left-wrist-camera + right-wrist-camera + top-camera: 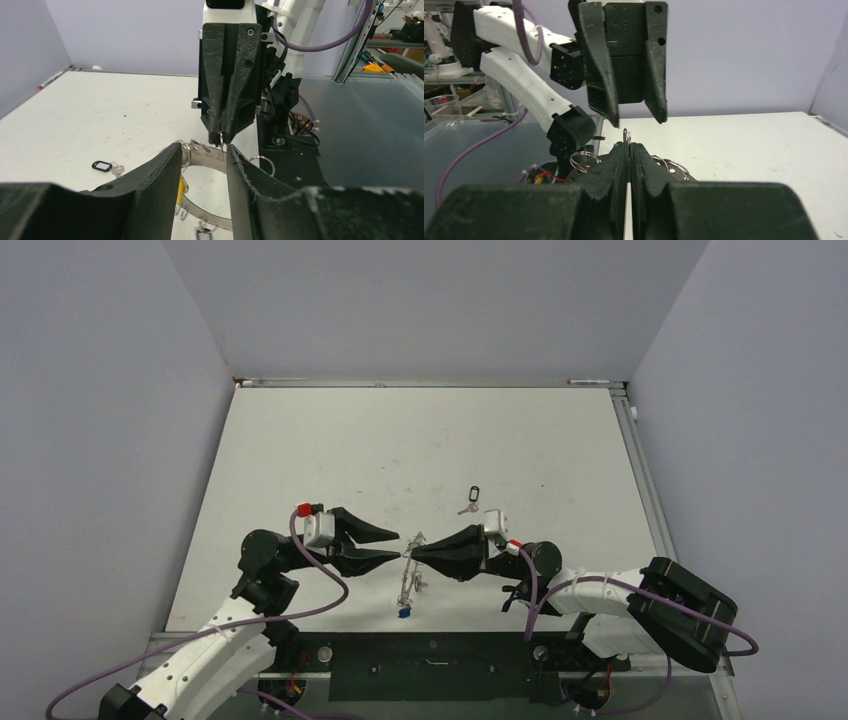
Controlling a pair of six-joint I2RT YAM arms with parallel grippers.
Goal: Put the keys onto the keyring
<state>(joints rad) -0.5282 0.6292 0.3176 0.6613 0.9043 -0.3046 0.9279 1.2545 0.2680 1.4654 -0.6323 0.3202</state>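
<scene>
Part done, we judge: our right gripper (415, 553) pinches the keyring (409, 568), blue tag (402, 612) and yellow tag (180, 192) hanging on it; our left gripper (399, 545) stands half-open, empty; the black-tagged key (472, 495) lies loose on the table (300, 440).

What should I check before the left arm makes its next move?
1. Right gripper shut on a keyring loop: ok.
2. Left gripper jaws apart: ok.
3. Key in the left gripper: not ok, it holds none.
4. Black-tag key loose on the table, apart from both grippers: ok.
5. Yellow tag and blue tag hanging at the keyring: ok.
6. Left fingers clear of the keyring: cannot tell.
</scene>
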